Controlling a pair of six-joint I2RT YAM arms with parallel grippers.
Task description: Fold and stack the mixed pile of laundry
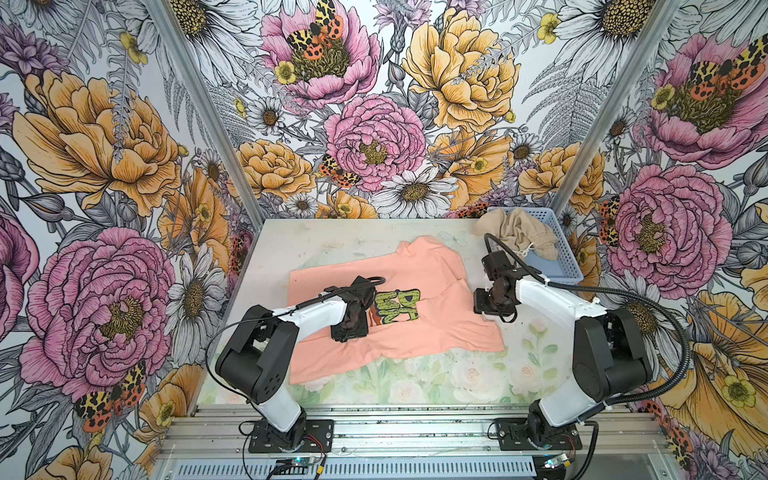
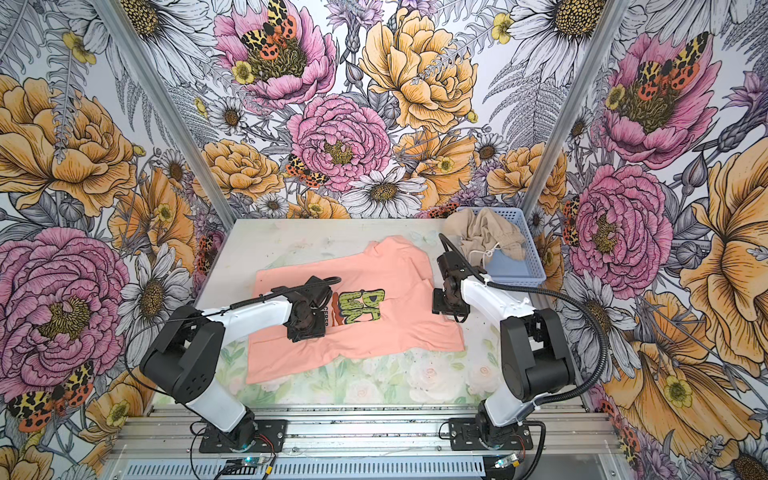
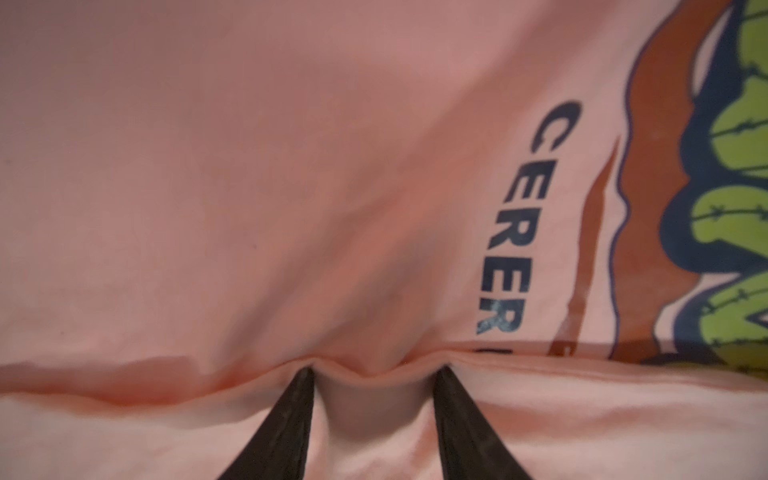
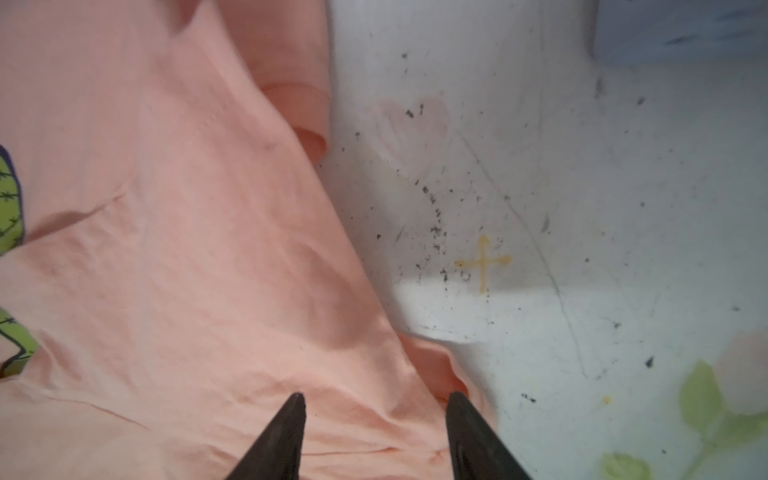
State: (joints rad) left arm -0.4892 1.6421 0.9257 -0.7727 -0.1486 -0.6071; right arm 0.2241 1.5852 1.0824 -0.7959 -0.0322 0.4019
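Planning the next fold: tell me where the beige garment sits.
In both top views the beige garment lies crumpled in the light blue basket at the far right corner.

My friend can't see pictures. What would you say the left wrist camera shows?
The left hand, its two black tips apart, presses against a raised fold of a soft salmon-peach T-shirt that fills the picture. Dark blue letters reading CERER run beside a green-and-orange printed graphic.

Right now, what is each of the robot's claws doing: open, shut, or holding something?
Left gripper: open, tips pressed into a fold of the shirt.
Right gripper: open at the shirt's edge, holding nothing.
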